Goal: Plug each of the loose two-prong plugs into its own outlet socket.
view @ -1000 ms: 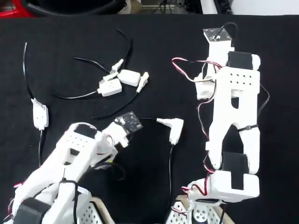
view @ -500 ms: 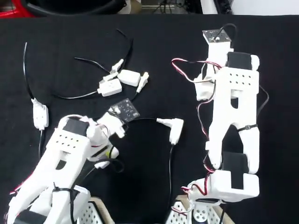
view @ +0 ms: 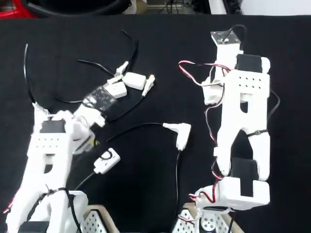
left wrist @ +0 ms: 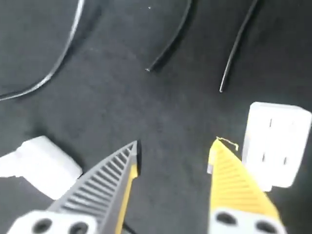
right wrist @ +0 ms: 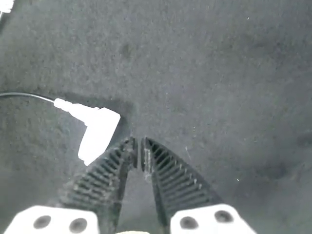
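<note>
Plug [view: 181, 132] with an angled white body lies loose on the black tabletop [view: 160, 39], on a black cord between the two arms. The left gripper [left wrist: 175, 145] hangs over bare cloth in front of the far-left tangle of cords with its jaws part open, a white socket block [left wrist: 275, 144] just beside its yellow finger [left wrist: 234, 180] and a second white fitting [left wrist: 41, 163] off its grey one. The right gripper [right wrist: 137, 142], fingers pressed together on nothing, sits on an outstretched right arm [view: 243, 121].
</note>
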